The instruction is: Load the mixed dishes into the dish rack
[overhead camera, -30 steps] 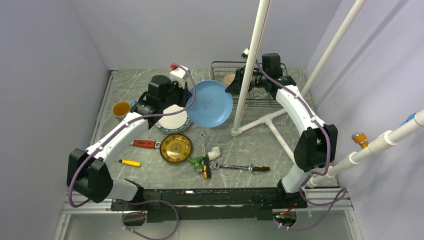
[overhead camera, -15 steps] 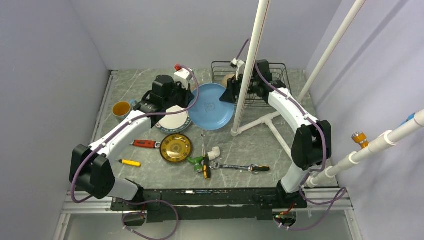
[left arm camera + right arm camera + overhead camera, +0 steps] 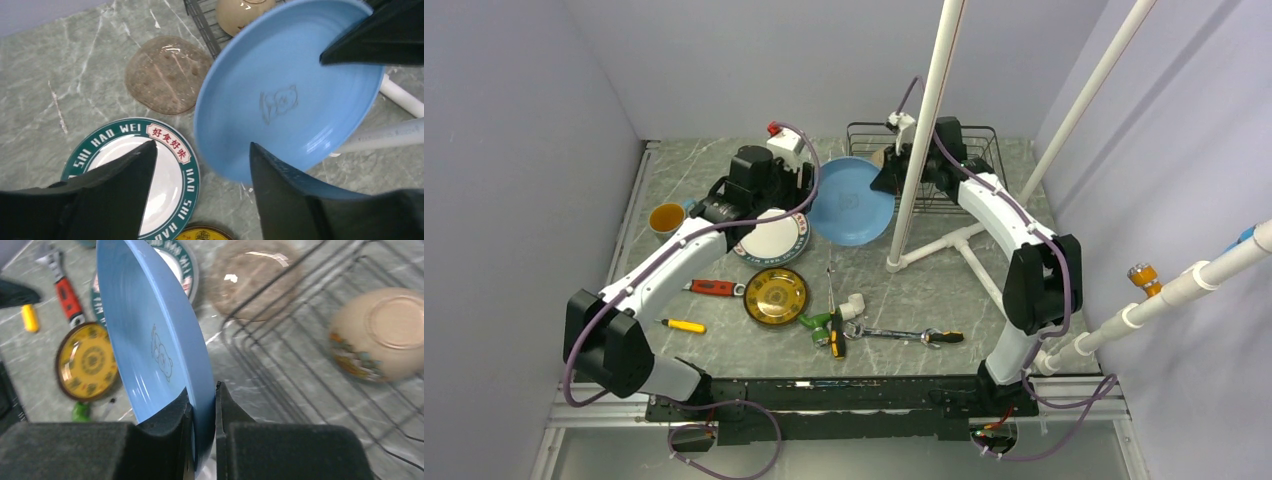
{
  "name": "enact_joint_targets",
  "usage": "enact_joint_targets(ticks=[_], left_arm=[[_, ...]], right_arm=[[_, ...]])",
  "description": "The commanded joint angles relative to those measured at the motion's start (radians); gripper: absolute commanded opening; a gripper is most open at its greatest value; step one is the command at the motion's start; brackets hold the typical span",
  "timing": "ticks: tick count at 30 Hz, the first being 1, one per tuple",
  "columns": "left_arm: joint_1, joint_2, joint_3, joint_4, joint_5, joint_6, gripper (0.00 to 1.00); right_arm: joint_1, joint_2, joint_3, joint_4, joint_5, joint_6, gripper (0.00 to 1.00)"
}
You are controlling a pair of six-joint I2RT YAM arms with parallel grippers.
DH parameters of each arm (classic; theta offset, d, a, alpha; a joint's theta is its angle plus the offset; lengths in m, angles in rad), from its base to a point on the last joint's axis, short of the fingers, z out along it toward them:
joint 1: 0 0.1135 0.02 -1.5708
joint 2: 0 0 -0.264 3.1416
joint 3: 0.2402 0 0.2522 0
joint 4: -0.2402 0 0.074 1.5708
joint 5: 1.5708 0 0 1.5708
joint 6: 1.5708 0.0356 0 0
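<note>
Grey marbled counter [image 3: 984, 300], walled in pale lilac. Contents are listed from the item in hand outward, with positions given from the dish rack [image 3: 989, 150].

1. Light-blue plate [image 3: 290, 95]. Off the counter, tilted up on edge, just outside the rack's left end, not yet between its wires. Bear motif on the face.
2. Right gripper [image 3: 201, 392]. Jaws closed on the plate's rim, one on each face.
3. Left gripper [image 3: 201, 150]. Jaws apart, holding nothing, at the plate's edge farthest from the rack. Contact with the plate cannot be told.
4. Whitish bowl [image 3: 390, 335]. Inside the rack at its left end, foot ring turned toward the right wrist camera.
5. White plate with green rim [image 3: 774, 238]. Flat on the counter, beyond the blue plate from the rack.
6. Dark yellow-centred plate [image 3: 776, 296]. Flat, farther out, toward the arm bases.
7. Teal mug [image 3: 667, 217]. Upright, farthest left of the rack.
8. White pipe frame [image 3: 919, 130]. One post stands just in front of the rack's left half.
9. Hand tools [image 3: 904, 335]. Scattered well apart from the rack.

Handling note (judgement): the step in hand is slotting the blue plate. Keep it on edge and line the rim up with a free slot. Pass clear of the pipe post and the bowl. Seat the rim between the wires before the right jaws let go.
</note>
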Motion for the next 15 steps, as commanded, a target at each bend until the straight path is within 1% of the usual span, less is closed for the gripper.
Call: enact_joint_targets(ticks=[1,2,3,4,9,15], left_arm=[[-0.001,-0.082,0.035,0.015,-0.095,-0.055,0.82],[-0.001,-0.096,0.027,0.021,-0.095,-0.057,0.91],[-0.001,-0.113,0.013,0.035,-0.096,-0.056,0.97],[0.000,-0.124,0.005,0.045,-0.098,-0.056,0.99],[0.000,-0.146,-0.009,0.053,-0.111,-0.052,0.99],[0.001,-0.140,-0.021,0.061,-0.124,-0.044,0.99]], right_arm=[[-0.057,-0.050,0.027,0.165,0.147,0.025,0.00],[-0.071,-0.059,0.033,0.171,0.171,0.031,0.00],[-0.084,-0.066,0.045,0.176,0.178,0.028,0.00],[-0.100,-0.070,0.055,0.184,0.189,0.023,0.00],[-0.166,-0.092,0.104,0.216,0.297,-0.018,0.00],[-0.201,-0.113,0.114,0.293,0.452,-0.255,0.00]])
